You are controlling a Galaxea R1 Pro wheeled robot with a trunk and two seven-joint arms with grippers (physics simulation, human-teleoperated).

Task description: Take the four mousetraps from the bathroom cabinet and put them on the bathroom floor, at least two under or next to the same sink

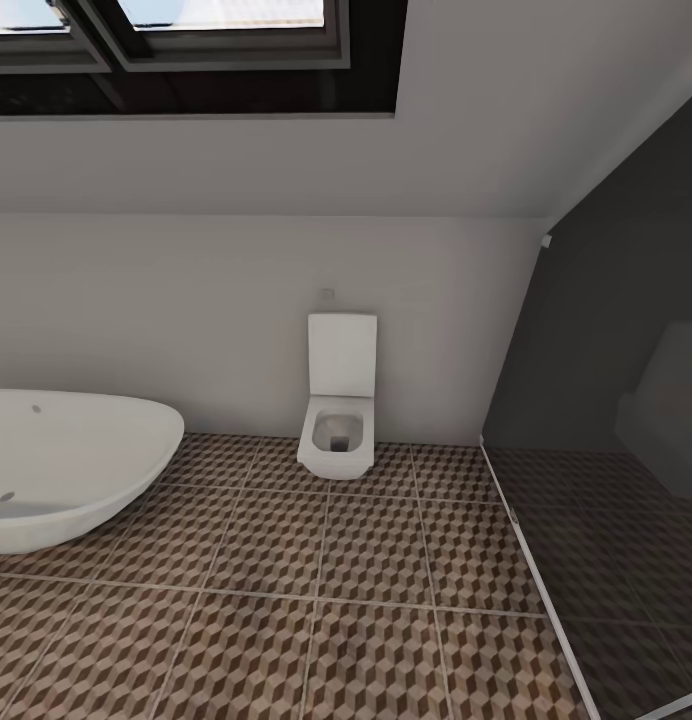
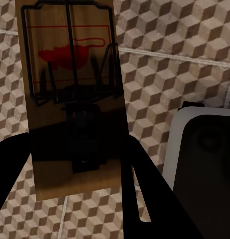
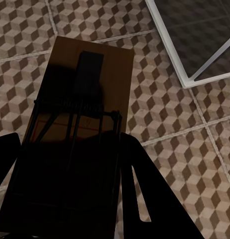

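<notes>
Both grippers are pinching 2 mousetraps, left [image 2: 75, 99] and right [image 3: 75, 144], above patterned floor [image 1: 316, 560]; slipping risks dropping them.

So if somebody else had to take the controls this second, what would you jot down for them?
Left hand: shut on a mousetrap, held above the patterned floor.
Right hand: shut on a second mousetrap, also over the tiles.
The head camera faces the toilet and bathtub; the sink and cabinet are out of sight.
Done: two traps picked up.
Left: set these two down by the sink, then presumably fetch the other two.
</notes>
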